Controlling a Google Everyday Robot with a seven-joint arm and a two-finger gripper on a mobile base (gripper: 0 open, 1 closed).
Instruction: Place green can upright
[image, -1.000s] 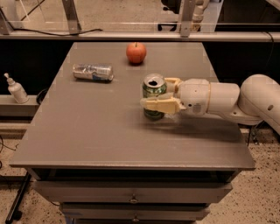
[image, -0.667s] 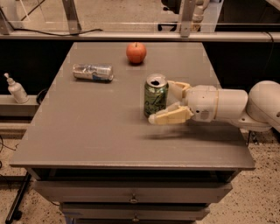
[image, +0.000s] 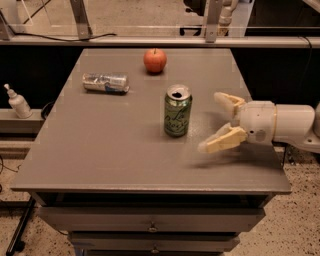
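Note:
The green can (image: 177, 110) stands upright near the middle of the grey table (image: 100, 150), its silver top with the open mouth facing up. My gripper (image: 212, 121) is to the right of the can, clear of it, with its two pale fingers spread open and nothing between them. The white arm reaches in from the right edge.
A silver-and-blue can (image: 105, 82) lies on its side at the back left of the table. A red apple (image: 155, 60) sits at the back middle. A white bottle (image: 17, 102) stands on a ledge off the table's left side.
My gripper has let go of the green can, opened, and pulled back to the right. The can stays upright where it was set.

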